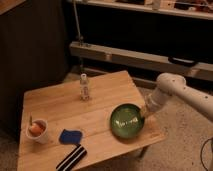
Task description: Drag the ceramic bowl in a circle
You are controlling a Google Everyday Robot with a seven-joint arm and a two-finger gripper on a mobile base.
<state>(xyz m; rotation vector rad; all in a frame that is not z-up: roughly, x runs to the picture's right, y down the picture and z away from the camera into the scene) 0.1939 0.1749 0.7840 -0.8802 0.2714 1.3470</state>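
Note:
The ceramic bowl (127, 120) is a wide, glossy green dish sitting on the wooden table (60, 107) close to its front right corner. My white arm reaches in from the right, and the gripper (145, 113) is down at the bowl's right rim, shut on that rim. The fingertips themselves are hidden behind the wrist and the bowl's edge.
A small clear bottle (84, 87) stands upright at mid-table. A white cup (37, 130) with orange content sits near the left edge. A blue sponge (70, 136) and a black-and-white striped item (72, 158) lie by the front edge. A metal shelf rail (135, 59) runs behind.

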